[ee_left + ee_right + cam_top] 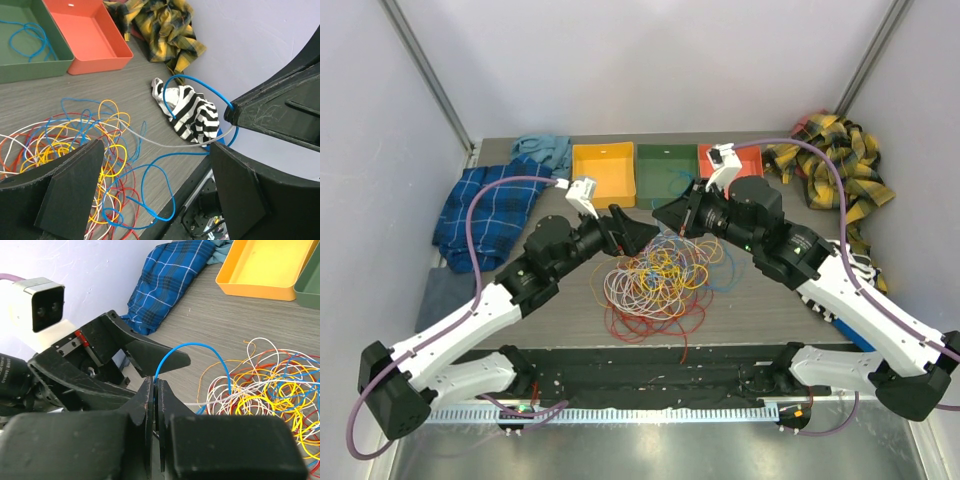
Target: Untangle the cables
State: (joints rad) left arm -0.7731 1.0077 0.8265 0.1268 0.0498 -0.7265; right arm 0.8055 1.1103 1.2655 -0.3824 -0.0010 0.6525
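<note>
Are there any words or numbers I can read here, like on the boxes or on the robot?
One: the word "SERIES" can be read on the left arm's black wrist.
The yellow tray, green tray and red tray are plain.
The white camera box on the left arm shows two lenses and no label.

Cables (655,280): piled at frame ctr on worktop (750,310). Behind pile, top ctr, row of 3: L tray (603,172), mid tray (660,160) w/ single cable (35,26) inside, R tray (754,163). Plaid cloth (480,210) upper L; crumpled cloth (840,165) upper R.
</note>
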